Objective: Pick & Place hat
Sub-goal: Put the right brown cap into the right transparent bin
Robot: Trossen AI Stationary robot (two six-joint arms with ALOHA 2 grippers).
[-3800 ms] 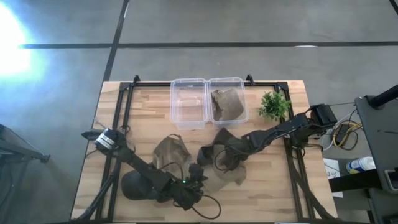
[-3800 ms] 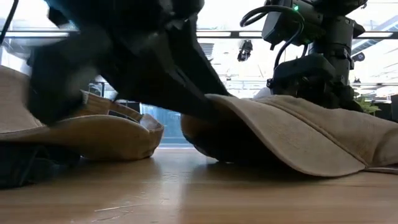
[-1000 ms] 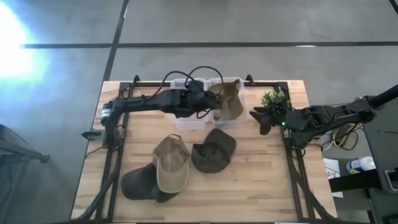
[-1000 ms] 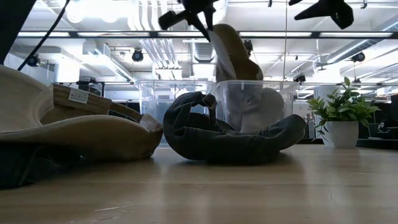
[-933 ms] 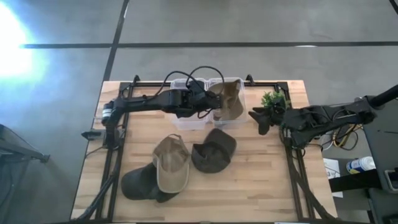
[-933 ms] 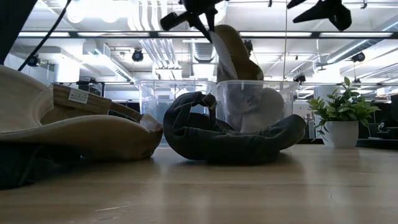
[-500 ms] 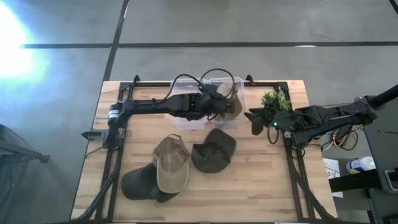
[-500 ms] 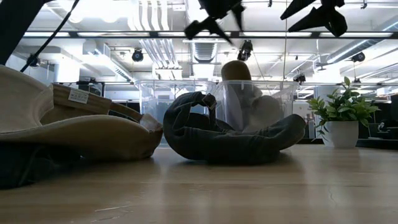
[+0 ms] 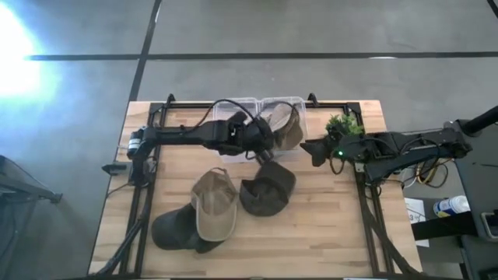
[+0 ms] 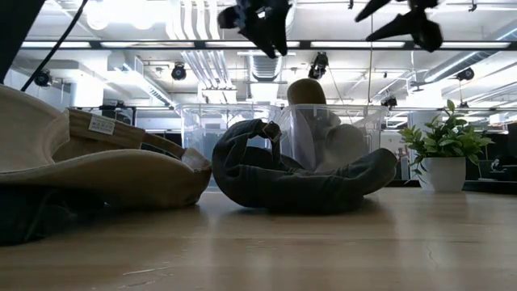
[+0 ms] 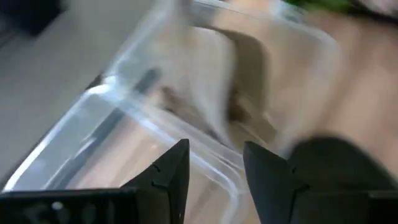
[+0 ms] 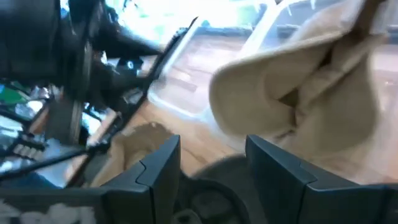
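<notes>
The table (image 9: 327,225) is light wood in butcher-block strips, edged by a black metal frame (image 9: 233,103). It stands on a grey concrete floor (image 9: 257,27). A dark line (image 9: 311,56) crosses the floor beyond the table's far edge, and another dark line (image 9: 148,35) runs diagonally toward the table's far left corner. A bright glare (image 9: 15,54) lies on the floor left of the table. Across the table, the room shows white ceiling ducts (image 10: 194,61) and a bright lamp (image 10: 101,12).

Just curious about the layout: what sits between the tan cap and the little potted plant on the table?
In the high view, the dark olive hat lies between the tan cap and the potted plant.
</notes>
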